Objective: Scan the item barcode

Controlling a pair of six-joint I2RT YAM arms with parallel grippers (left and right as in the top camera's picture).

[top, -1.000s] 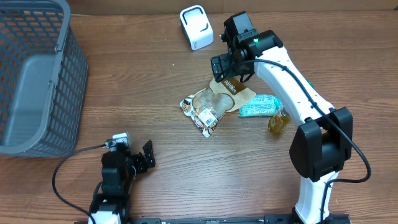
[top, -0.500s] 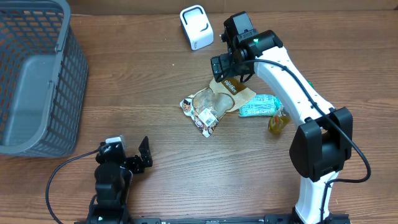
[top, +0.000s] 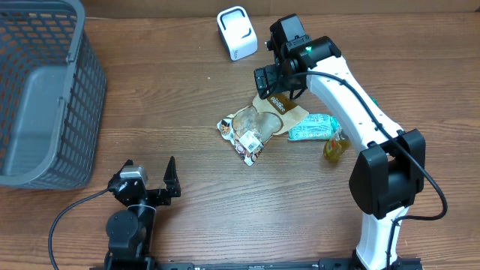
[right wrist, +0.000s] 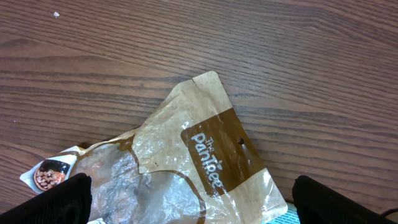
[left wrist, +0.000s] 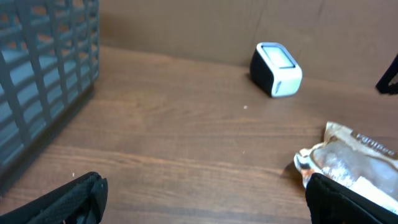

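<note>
While both arms are working apart over the table [top: 172,82], overhead: the basket [top: 88,112] is standing at 10 o'clock, only its grey floor showing inside. The scanner [top: 237,33] is sitting at 12 o'clock. The pouch [top: 259,124] is lying flat just right of centre, with the teal packet [top: 313,129] just beside it at 3 o'clock. Its long axis is running 2-to-8 o'clock, brown header pointing at 2. The right gripper [top: 276,88] is hovering over that header, jaws spread wide, holding nothing. The left gripper [top: 148,176] is sitting at 7 o'clock, equally wide, gripping nothing.

Left wrist: basket wall [left wrist: 43,81] at 9 o'clock, scanner [left wrist: 277,68] at 1, pouch [left wrist: 351,158] at 4.

Right wrist: pouch [right wrist: 205,149] is lying below the spread fingertips [right wrist: 56,199], header toward 2 o'clock.
</note>
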